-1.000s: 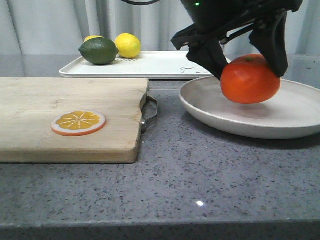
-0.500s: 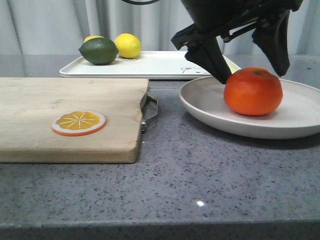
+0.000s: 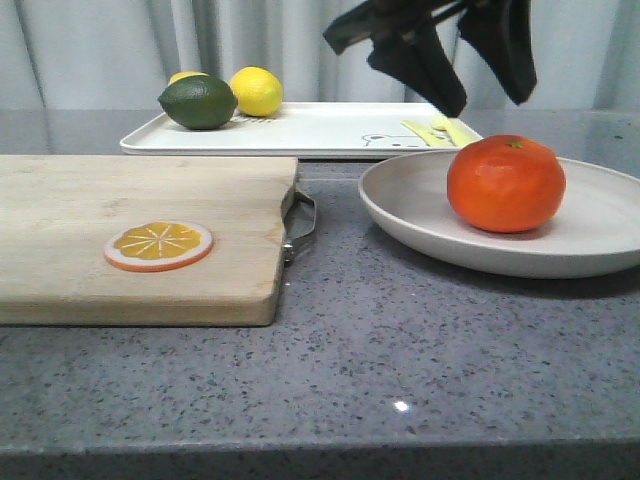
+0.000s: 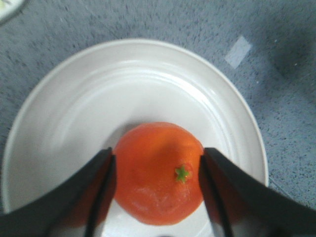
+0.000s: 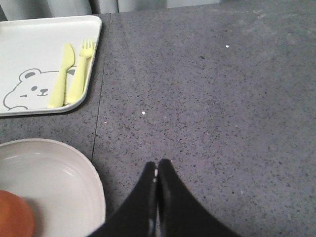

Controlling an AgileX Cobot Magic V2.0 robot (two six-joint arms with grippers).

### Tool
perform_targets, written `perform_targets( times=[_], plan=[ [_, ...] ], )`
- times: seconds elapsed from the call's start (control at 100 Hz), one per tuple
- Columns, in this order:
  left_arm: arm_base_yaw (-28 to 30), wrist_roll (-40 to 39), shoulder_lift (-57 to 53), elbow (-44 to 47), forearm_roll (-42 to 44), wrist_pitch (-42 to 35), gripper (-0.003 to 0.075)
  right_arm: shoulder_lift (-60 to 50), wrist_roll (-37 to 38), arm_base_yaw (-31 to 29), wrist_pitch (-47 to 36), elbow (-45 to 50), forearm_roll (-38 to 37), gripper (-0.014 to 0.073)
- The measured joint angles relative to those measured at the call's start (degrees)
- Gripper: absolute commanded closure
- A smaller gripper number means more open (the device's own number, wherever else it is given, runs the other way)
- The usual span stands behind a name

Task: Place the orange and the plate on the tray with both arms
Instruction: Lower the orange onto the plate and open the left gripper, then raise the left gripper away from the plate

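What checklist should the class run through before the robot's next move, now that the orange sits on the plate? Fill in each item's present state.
1. Orange rests on the plate on its own: ok.
2. Left gripper open and lifted off the orange: ok.
3. Right gripper ready to take the plate: not ok, its fingers are shut, over bare counter beside the rim.
4. Tray has room: ok, the avocado and lemon sit at its far left.
5. Orange will stay put when the plate is lifted: cannot tell.

No readable text, label or number anywhere (the tray [image 5: 29,44] bears only drawings).
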Motion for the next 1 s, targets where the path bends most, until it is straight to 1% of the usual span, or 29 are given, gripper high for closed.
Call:
perform_targets(
  times=[0.09,0.29,0.42,0.54,0.71,0.91,1.0],
  plan=[
    [0.1,0.8,-2.0,0.0,0.4,0.2,0.0533,0.0,0.0,0.0,-0.4,0.0,0.0,0.0654],
    [0.1,1.0,-4.9,-0.1,1.8,2.8,0.0739,0.0,0.0,0.0,-0.5,0.0,0.0,0.0654],
    [0.1,1.1,-7.4,1.3,3.1,3.5,0.0739,0.0,0.0,0.0,0.1,0.0,0.0,0.0654],
    [0.1,1.1,-11.0,5.5,5.4,3.4,0.0739,0.0,0.0,0.0,2.0,0.0,0.0,0.0654],
    [0.1,1.1,-18.6,16.0,6.9,-0.5,0.0739,0.8,0.0,0.0,6.2,-2.1,0.0,0.0653],
    [0.1,1.1,-31.4,29.6,7.2,-6.3,0.0739,5.1,0.0,0.0,13.3,-7.4,0.0,0.0648],
    [0.1,1.1,-36.6,35.3,7.6,-8.8,0.0739,7.8,-0.3,0.1,17.2,-10.5,0.0,0.0596]
  ],
)
